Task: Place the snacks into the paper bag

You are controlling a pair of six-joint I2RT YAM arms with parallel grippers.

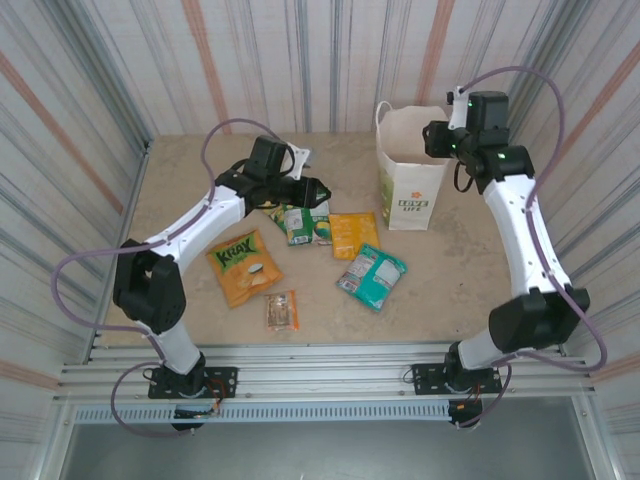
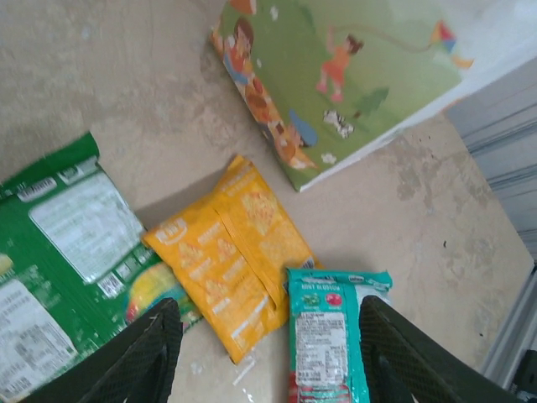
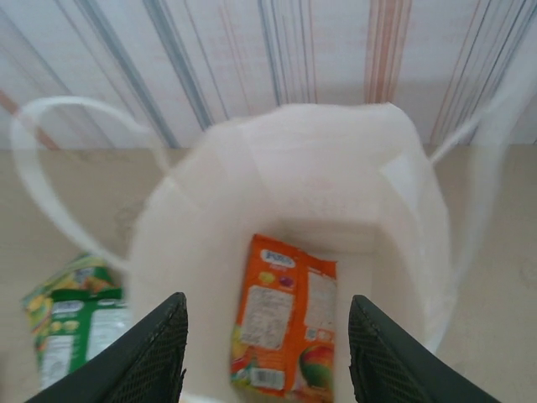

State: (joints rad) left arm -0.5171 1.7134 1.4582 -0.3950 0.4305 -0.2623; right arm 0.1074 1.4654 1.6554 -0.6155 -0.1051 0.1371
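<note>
On the paper bag (image 1: 412, 192), "LOVE LIFE", green lettering

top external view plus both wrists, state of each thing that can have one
paper bag: upright, mouth open
orange packet: inside the bag, on its bottom
left gripper: open, empty, above table packets
right gripper: open, empty, above the bag's mouth
big yellow packet: flat on table
green packet: flat on table
orange-yellow packet: flat on table
teal packet: flat on table
clear packet: flat on table
</note>
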